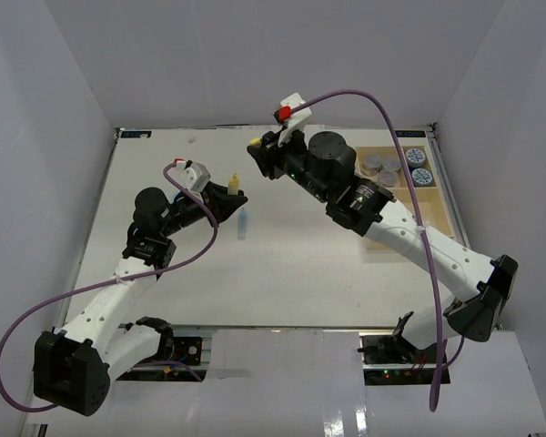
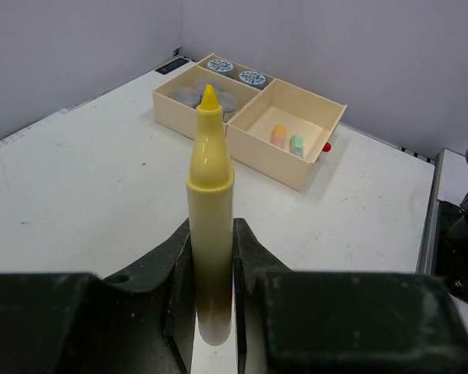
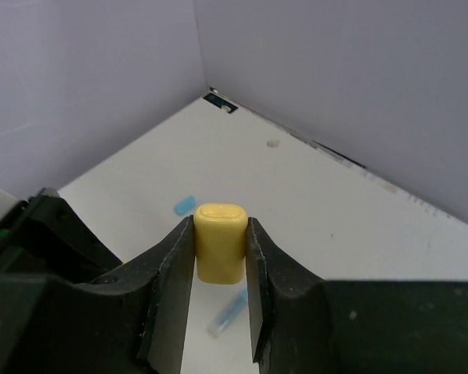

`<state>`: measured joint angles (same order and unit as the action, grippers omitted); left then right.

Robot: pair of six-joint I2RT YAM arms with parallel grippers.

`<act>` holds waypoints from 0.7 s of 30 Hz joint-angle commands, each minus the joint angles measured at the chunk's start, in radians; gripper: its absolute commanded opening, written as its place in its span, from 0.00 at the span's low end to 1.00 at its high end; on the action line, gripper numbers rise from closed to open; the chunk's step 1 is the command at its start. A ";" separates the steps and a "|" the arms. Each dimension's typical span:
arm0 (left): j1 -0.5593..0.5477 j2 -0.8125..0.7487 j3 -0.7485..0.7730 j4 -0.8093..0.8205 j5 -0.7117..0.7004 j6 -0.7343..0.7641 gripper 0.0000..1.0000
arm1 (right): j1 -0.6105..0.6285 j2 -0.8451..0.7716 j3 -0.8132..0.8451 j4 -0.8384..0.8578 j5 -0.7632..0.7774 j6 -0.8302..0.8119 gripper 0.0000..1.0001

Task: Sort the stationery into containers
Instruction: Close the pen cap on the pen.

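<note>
My left gripper (image 2: 212,234) is shut on a yellow marker (image 2: 210,195) without its cap, tip pointing away; from above this gripper (image 1: 229,193) sits left of the table's middle. My right gripper (image 3: 220,238) is shut on a short yellow cap (image 3: 220,241), and from above it (image 1: 257,150) hangs near the table's far side. A blue marker (image 3: 228,313) and a blue cap (image 3: 186,205) lie on the table below it. The wooden tray (image 2: 292,173) holds blue-and-white rolls (image 2: 221,67), grey rolls (image 2: 189,94), and orange (image 2: 278,136) and green (image 2: 297,143) blocks in its larger section.
The tray (image 1: 437,211) stands at the table's far right, partly under the right arm. A purple cable (image 1: 409,182) arcs over it. Grey walls close in the table on three sides. A small red object (image 2: 326,146) sits beside the tray's wall.
</note>
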<state>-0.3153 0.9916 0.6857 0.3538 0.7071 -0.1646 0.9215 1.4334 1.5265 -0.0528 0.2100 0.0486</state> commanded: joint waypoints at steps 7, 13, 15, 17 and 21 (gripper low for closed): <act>0.002 -0.025 -0.009 0.073 0.045 -0.023 0.15 | 0.122 0.070 0.046 0.318 0.118 0.017 0.09; 0.002 -0.041 -0.018 0.071 -0.027 -0.023 0.15 | 0.151 0.068 -0.008 0.373 0.161 0.066 0.08; 0.002 -0.044 -0.023 0.076 -0.041 -0.035 0.15 | 0.154 0.064 -0.032 0.381 0.166 0.085 0.08; 0.002 -0.050 -0.029 0.085 -0.060 -0.042 0.14 | 0.157 0.058 -0.048 0.384 0.181 0.094 0.08; 0.002 -0.057 -0.037 0.094 -0.078 -0.047 0.14 | 0.163 0.055 -0.065 0.386 0.187 0.115 0.08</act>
<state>-0.3153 0.9653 0.6579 0.4129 0.6582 -0.2001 1.0763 1.5139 1.4677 0.2588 0.3592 0.1295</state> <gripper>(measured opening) 0.290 0.343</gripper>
